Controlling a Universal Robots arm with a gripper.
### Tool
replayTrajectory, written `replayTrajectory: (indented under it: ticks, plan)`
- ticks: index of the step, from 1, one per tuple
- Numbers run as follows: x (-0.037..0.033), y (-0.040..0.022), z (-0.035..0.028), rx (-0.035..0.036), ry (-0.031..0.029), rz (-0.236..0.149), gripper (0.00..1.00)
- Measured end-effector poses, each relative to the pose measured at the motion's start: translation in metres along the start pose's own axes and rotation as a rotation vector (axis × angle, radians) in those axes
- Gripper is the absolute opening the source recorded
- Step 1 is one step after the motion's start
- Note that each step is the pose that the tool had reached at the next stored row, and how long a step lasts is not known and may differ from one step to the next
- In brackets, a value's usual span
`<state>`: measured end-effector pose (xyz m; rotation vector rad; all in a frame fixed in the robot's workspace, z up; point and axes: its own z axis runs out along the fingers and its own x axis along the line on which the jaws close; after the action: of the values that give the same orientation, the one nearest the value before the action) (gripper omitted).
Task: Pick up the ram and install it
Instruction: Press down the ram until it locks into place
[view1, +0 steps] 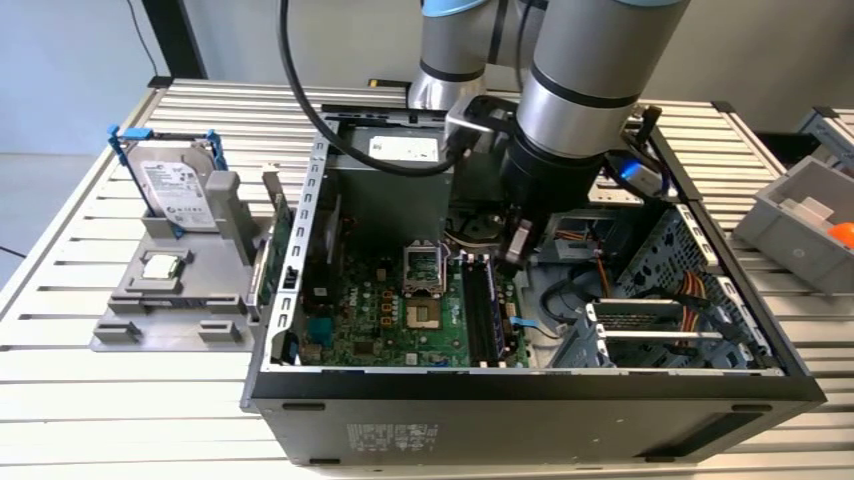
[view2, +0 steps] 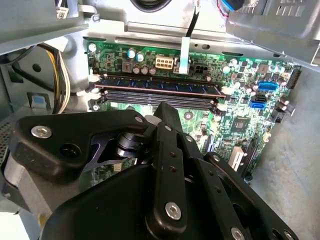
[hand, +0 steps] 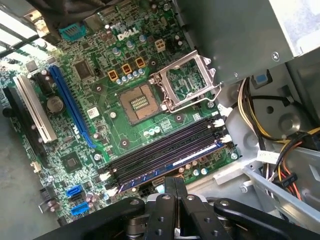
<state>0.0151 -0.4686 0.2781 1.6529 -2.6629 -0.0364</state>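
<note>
Gripper (view1: 519, 243) fingers are seen pressed together with nothing between them, held low inside the open computer case (view1: 534, 385) on the counter (view1: 80, 400), directly above the memory slots (view1: 497, 305). The arm (view1: 587, 80) is reached down almost vertically into the case, wrist pointed at the motherboard (view1: 387, 310). The ram (hand: 172, 164) is seen seated lengthwise in the slot nearest the gripper in the first wrist view, and in the second wrist view (view2: 160, 86) it lies level between the white end latches, so it is judged installed. The empty processor socket (hand: 141, 102) lies beside the slots. Outside the case, a hard drive (view1: 174, 190) and processor chip (view1: 162, 266) are kept on a grey holder (view1: 167, 320).
</note>
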Motion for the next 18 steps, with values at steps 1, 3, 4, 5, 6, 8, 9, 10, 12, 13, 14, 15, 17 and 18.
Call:
replayTrajectory:
  ticks: [1,3,4,5,6,8,9,10,12,13,14,15,17,18]
  plan:
    - [-0.0001,0.0000,0.0001,-0.0003,0.0003,-0.006,0.00]
    - [-0.0002,0.0001,0.0004,-0.0007,0.0009,-0.018,0.00]
    - [-0.0002,0.0001,0.0007,-0.0008,0.0009,-0.024,0.00]
    - [-0.0002,0.0001,0.0009,-0.0009,0.0011,-0.029,0.00]
    - [-0.0002,0.0000,0.0010,-0.0009,0.0014,-0.034,0.00]
    - [-0.0002,0.0001,0.0014,-0.0010,0.0016,-0.044,0.00]
    - [-0.0002,0.0000,0.0016,-0.0011,0.0017,-0.049,0.00]
    - [-0.0002,0.0000,0.0018,-0.0011,0.0018,-0.054,0.00]
    - [-0.0002,0.0001,0.0021,-0.0012,0.0020,-0.063,0.00]
    - [-0.0002,0.0001,0.0022,-0.0013,0.0021,-0.067,0.00]
    - [-0.0002,0.0000,0.0023,-0.0014,0.0023,-0.072,0.00]
    - [-0.0002,0.0000,0.0024,-0.0015,0.0024,-0.076,0.00]
    - [-0.0002,0.0000,0.0024,-0.0016,0.0027,-0.085,0.00]
    - [-0.0002,0.0000,0.0025,-0.0016,0.0027,-0.089,0.00]
